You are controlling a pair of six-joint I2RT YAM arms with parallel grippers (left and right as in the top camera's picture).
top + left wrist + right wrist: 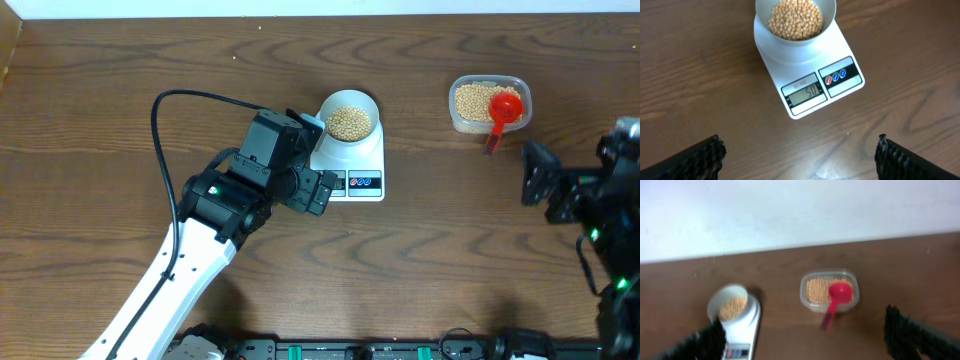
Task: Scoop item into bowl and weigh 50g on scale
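**White bowl sits on the scale, display reading 50**

Tan-yellow beans [796, 19] fill the bowl [796, 46], which rests on the back part of the scale [785, 75]. At the scale's front edge the grey display [806, 91] shows 50, with three round buttons [836, 76] beside it. The left gripper [799, 150] hovers at the left side of the scale, fingers spread and empty. The right gripper [802, 330], well off to the scale's right, is also spread and empty. A clear tub [455, 110] holding beans and a red scoop [505, 108] stands apart, right of the scale.

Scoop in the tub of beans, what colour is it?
The scoop is bright red, and the overhead view shows it best.
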